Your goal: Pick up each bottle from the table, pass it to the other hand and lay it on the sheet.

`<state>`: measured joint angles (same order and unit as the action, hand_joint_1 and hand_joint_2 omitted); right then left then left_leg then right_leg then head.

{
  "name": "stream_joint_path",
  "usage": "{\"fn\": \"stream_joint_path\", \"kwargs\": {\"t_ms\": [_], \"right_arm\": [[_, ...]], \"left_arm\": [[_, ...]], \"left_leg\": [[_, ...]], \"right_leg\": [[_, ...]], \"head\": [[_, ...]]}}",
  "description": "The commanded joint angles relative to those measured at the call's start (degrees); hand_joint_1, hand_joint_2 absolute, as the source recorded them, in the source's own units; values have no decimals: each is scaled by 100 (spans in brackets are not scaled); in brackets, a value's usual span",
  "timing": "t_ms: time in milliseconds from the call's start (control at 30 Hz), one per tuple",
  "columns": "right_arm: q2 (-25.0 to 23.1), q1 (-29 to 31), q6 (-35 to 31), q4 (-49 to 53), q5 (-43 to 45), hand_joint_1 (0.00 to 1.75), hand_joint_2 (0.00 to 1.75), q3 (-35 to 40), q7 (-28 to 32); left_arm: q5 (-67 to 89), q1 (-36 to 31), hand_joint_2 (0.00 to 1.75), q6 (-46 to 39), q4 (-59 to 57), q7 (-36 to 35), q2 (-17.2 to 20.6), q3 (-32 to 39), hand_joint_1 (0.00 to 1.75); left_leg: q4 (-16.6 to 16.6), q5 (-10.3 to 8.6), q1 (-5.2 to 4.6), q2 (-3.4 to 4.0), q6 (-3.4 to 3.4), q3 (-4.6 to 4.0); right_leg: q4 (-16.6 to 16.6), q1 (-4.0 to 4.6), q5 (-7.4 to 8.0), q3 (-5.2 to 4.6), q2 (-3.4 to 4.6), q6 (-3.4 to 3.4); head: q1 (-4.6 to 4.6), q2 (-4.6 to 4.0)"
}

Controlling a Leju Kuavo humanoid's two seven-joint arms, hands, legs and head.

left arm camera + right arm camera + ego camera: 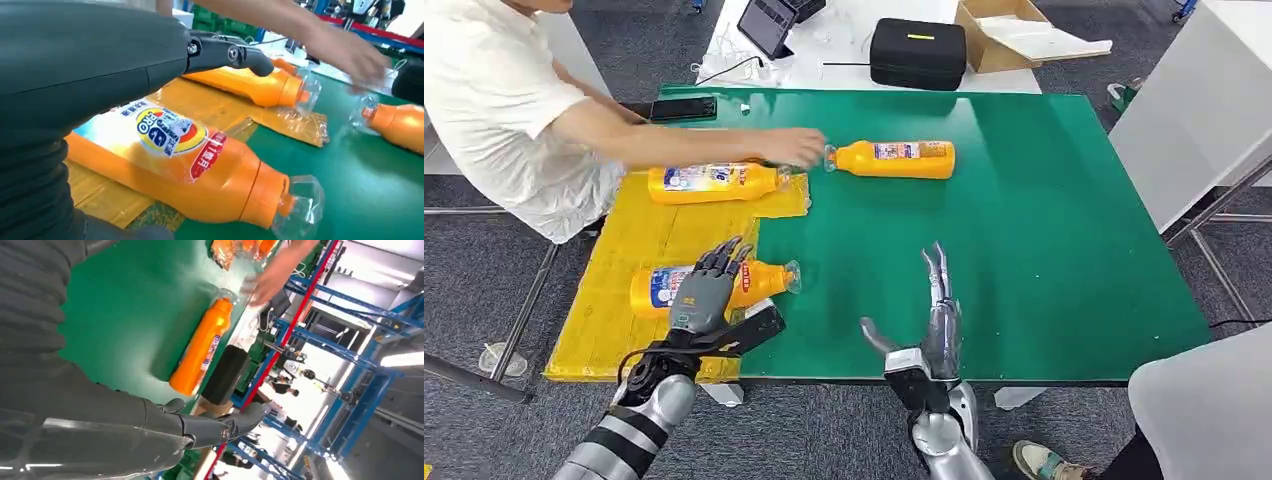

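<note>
Green tabletop (1044,250), yellow sheet (614,310) along its left edge. Near bottle (724,285) lies on the sheet's front part under the left hand (709,290), fingers spread, not gripping. Right hand (936,320) is wide, holding nothing. I'd lift the left hand straight off without rolling it.

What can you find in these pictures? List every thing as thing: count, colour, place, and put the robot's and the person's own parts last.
Bottles: four, orange with clear caps, all lying down; two on the sheet, one on the bare mat, one mostly hidden behind the person's arm.
Sheet: one, yellow, on the table's left part.
Mat: one, green, covering the table.
Phone: one, black, at the mat's far edge.
Case: one, black, on the white table behind.
Cardboard box: one, brown, beside the case.
Left hand: over the near bottle.
Right hand: open, over the mat.
Person's hand: between the far bottles' caps.
</note>
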<state>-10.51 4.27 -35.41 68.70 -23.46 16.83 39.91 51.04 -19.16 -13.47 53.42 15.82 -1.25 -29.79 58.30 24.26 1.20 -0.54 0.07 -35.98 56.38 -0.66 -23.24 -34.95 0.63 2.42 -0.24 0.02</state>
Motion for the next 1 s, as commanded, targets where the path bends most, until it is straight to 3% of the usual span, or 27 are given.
{"fn": "stream_joint_path", "kwargs": {"t_ms": [33, 100, 200, 400, 600, 733, 967, 1000], "right_arm": [[718, 289, -459, -235, -1900, 0, 175, -516, -643], [857, 242, -459, -29, -2408, 0, 175, -939, -751], [1109, 259, -459, -75, -3863, 0, 175, -1555, -1280], [1177, 366, -459, -593, -4596, 0, 175, -1949, -1348], [1680, 1192, -394, -2133, -4780, 0, 175, -1045, -2255], [1879, 1487, -459, -2364, -5043, 0, 175, -785, -2593], [1908, 1655, -459, -2553, -5122, 0, 175, -608, -2622], [1872, 1747, -459, -2658, -5071, 0, 175, -536, -2577]], "left_arm": [[-1460, 721, 175, -71, 1381, 792, -192, 127, 0], [-2089, 1127, 175, -74, 1942, 1053, -377, 151, 0], [-2580, 1310, 175, 227, 2176, 981, -389, -61, 0], [-2838, 1328, 175, 186, 2091, 1042, -455, -42, 0], [-2820, 1084, 175, -55, 1858, 868, -664, -250, 0], [-2879, 1069, 175, -138, 1721, 878, -692, -447, 0], [-2733, 1045, 175, -385, 1610, 924, -714, -579, 0], [-2678, 1000, 175, -437, 1561, 934, -730, -637, 0]], "left_leg": [[-2, 4, -3, 3, 9, 17], [0, 8, -8, -3, 15, 19], [1, 7, -14, -12, 15, 13], [-1, 10, -18, -3, 17, 6], [-2, 12, -15, 13, 19, 22], [-2, 8, -17, 9, 19, 10], [-4, 16, -21, 10, 21, 38], [-1, 8, -19, 5, 18, 11]], "right_leg": [[-7, 1, -2, 20, -6, -3], [-5, -5, -8, 25, -13, -1], [-4, -13, -11, 20, -20, 3], [-10, -14, -5, 12, -8, 2], [-15, -9, -1, 24, 4, 1], [-10, -14, 1, 13, 2, 6], [-9, -15, -11, 40, -3, -4], [-9, -15, -3, 14, 0, 4]], "head": [[0, 0], [0, -2], [0, -2], [0, -2], [0, -2], [0, -2], [0, -2], [-2, -2]]}}
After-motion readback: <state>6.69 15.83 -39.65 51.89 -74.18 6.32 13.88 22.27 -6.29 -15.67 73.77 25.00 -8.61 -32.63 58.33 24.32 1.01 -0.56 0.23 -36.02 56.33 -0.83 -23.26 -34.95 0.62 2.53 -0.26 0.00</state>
